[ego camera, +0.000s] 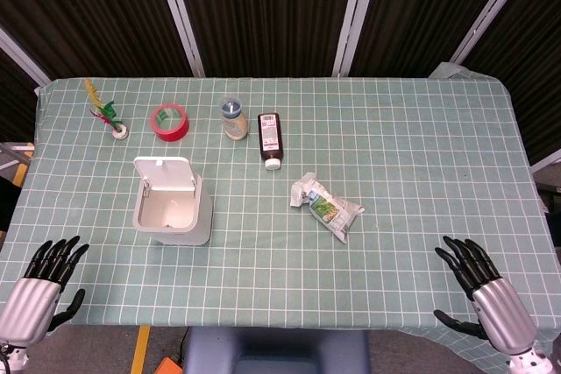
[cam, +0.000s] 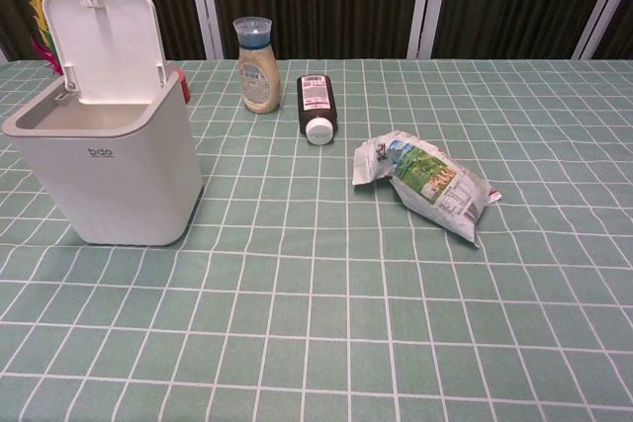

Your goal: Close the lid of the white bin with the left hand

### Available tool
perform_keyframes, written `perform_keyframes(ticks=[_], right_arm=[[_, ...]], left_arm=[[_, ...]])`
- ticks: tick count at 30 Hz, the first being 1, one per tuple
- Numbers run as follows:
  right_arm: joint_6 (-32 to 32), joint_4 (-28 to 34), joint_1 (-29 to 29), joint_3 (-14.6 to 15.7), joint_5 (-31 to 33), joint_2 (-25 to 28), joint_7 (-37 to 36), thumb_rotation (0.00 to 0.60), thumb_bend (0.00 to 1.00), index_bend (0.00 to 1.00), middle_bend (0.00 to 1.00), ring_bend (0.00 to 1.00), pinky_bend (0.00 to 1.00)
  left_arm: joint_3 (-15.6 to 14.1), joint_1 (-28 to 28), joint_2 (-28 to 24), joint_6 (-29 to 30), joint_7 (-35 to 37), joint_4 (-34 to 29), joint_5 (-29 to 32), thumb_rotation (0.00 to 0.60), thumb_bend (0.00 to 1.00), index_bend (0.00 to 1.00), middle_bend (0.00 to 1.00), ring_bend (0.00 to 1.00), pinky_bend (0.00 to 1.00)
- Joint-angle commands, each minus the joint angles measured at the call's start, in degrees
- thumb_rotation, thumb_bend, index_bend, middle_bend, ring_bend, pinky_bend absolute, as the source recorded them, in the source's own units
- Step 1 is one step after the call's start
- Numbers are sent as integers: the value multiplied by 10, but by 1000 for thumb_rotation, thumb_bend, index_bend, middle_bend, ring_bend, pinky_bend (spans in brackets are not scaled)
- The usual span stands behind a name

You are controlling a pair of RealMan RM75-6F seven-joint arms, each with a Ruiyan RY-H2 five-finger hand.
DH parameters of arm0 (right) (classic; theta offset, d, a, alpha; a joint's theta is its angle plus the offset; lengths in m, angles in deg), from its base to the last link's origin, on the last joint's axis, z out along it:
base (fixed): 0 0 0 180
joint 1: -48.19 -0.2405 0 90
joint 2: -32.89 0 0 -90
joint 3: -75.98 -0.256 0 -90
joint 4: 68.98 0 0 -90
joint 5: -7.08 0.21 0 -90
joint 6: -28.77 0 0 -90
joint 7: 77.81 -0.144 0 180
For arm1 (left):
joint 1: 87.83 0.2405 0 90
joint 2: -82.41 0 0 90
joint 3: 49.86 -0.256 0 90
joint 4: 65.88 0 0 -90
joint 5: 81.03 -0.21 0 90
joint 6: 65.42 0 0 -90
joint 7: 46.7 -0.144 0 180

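The white bin (ego camera: 173, 213) (cam: 114, 165) stands left of the table's middle. Its lid (ego camera: 163, 172) (cam: 102, 44) is tipped up and back, leaving the inside exposed. My left hand (ego camera: 42, 290) hovers at the front left corner of the table, well to the left of and nearer than the bin, fingers spread and holding nothing. My right hand (ego camera: 484, 293) is at the front right corner, also with fingers spread and nothing in it. The chest view shows neither hand.
A crumpled snack bag (ego camera: 326, 206) (cam: 427, 183) lies right of the bin. Behind are a dark bottle lying down (ego camera: 270, 139) (cam: 316, 106), a small jar (ego camera: 233, 118) (cam: 256, 64), a red tape roll (ego camera: 170, 121) and a shuttlecock toy (ego camera: 110, 116).
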Motion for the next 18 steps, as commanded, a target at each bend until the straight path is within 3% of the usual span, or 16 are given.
perform_keyframes(ticks=[1, 6, 8, 9, 11, 12, 14, 16, 17, 18], right_arm=[[-1, 0, -1, 0, 0, 0, -2, 600, 218, 0, 0, 0, 0], [16, -2, 1, -4, -3, 0, -14, 600, 218, 0, 0, 0, 0], [20, -7, 1, -5, -8, -2, -16, 600, 218, 0, 0, 0, 0], [21, -10, 0, -5, -10, -3, -18, 600, 218, 0, 0, 0, 0], [23, -13, -2, -6, -13, -4, -20, 600, 218, 0, 0, 0, 0], [24, -14, -2, -6, -13, -5, -21, 600, 218, 0, 0, 0, 0], [25, -15, -3, -7, -14, -5, -22, 600, 218, 0, 0, 0, 0], [27, -17, -3, -8, -15, -7, -23, 600, 218, 0, 0, 0, 0], [32, -20, -4, -11, -19, -10, -22, 600, 217, 0, 0, 0, 0], [33, -23, -4, -12, -19, -11, -18, 600, 217, 0, 0, 0, 0]], left_arm=[[0, 0, 1, -3, -2, 0, 1, 600, 442, 68, 0, 0, 0], [20, -11, 13, 10, 10, -13, -2, 600, 446, 79, 0, 0, 32], [46, -24, 22, 20, 22, -21, 3, 600, 461, 85, 13, 25, 186], [69, -37, 29, 24, 31, -30, 12, 600, 473, 89, 66, 92, 341], [102, -59, 35, 19, 54, -49, 31, 600, 514, 114, 259, 296, 680], [113, -66, 36, 14, 60, -57, 41, 600, 533, 130, 347, 376, 786], [122, -73, 36, 8, 63, -64, 51, 600, 552, 146, 452, 469, 873], [144, -88, 38, -4, 66, -78, 72, 600, 578, 170, 699, 694, 979], [197, -133, 39, -52, 57, -95, 129, 600, 583, 175, 847, 832, 1000], [226, -162, 35, -102, 43, -108, 183, 600, 583, 176, 935, 919, 1000]])
